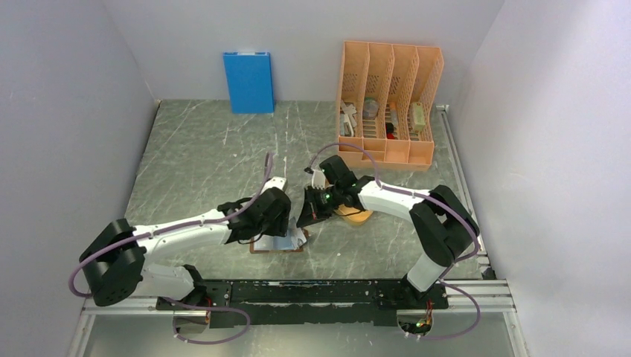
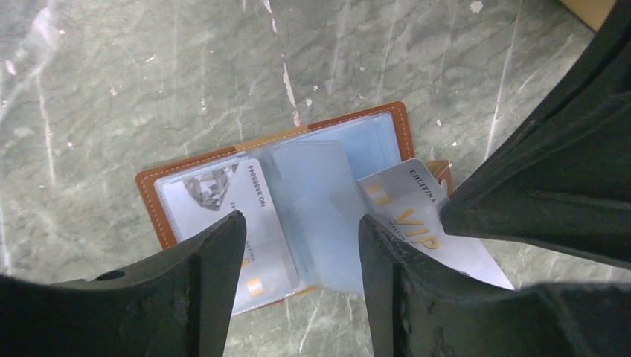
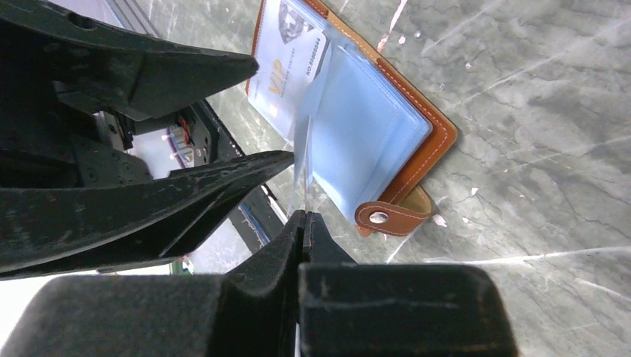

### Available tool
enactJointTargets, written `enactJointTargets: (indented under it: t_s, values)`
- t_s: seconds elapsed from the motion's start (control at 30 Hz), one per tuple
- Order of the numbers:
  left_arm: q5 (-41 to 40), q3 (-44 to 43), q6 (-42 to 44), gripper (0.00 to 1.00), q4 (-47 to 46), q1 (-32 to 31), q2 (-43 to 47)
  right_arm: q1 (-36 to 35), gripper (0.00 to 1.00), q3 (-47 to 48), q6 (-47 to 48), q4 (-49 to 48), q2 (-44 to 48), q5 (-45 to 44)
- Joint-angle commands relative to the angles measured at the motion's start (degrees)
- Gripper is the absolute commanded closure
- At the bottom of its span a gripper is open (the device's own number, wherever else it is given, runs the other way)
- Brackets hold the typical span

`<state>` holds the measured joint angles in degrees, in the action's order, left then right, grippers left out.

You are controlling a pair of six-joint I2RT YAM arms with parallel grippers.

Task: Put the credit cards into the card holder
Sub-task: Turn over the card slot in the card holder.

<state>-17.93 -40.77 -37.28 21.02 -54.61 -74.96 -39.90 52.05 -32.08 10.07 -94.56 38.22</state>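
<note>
The card holder [image 2: 400,123] lay open and flat on the desk [image 2: 111,89], near the front edge and about in the middle, between the ends of my two arms. Its brown leather border was turned down to the desk and its clear plastic pockets faced up. In the left half, a sleeved card [image 2: 216,204] sat inside a pocket; it was pale grey, with a diamond mark and a printed number. A loose card [image 2: 417,223], pale with gold letters "VIP", lay slanted over the right half, one corner over the pockets and the other end out past the border. The strap [image 3: 387,216] with the round snap stuck out from that same side and rested on the desk. My right fingers [image 3: 303,230] were clenched, and the thin edge of the loose card ran out from between their tips, so I was grasping this card. My left fingers [image 2: 219,260] were released and apart; they hung over the middle pockets, one tip above the sleeved card, and I could not tell if they touched anything. An orange tray [image 1: 357,216] was partly hidden under my right arm. Well apart, at the back wall, stood an orange file rack [image 1: 388,97] and a blue box [image 1: 248,82].
</note>
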Motion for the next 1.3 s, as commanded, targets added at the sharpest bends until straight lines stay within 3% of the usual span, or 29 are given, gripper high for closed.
enactJointTargets:
  t_s: [0.0, 0.33, 0.53, 0.73, 1.0, 1.27]
  values:
    - [-2.8, -1.6, -2.4, 0.36, 3.9, -0.3, 4.5, -1.2, 1.00, 1.6, -1.0, -1.6, -1.2, 0.4]
    - [-9.2, 1.5, -6.7, 0.34, 10.7, -0.2, 17.5, -4.8, 1.00, 1.8, -6.4, -7.1, -4.8, -2.5]
    - [-7.7, 5.1, -7.8, 0.36, 8.9, -0.2, 20.3, -7.2, 1.00, 2.7, -9.5, -10.9, -6.9, -5.0]
    - [-6.1, 4.7, -8.1, 0.44, 5.3, -0.2, 17.3, -8.6, 1.00, 3.9, -10.4, -11.3, -8.0, -6.8]
    - [-12.5, 5.5, -12.0, 0.56, 10.3, 1.6, 15.3, -5.0, 1.00, -3.7, -13.8, -12.9, 2.1, -11.7]
    - [-4.2, 13.6, -13.0, 0.63, 6.9, 8.5, 21.0, -4.5, 1.00, -8.8, -15.7, -19.6, 2.9, -7.9]
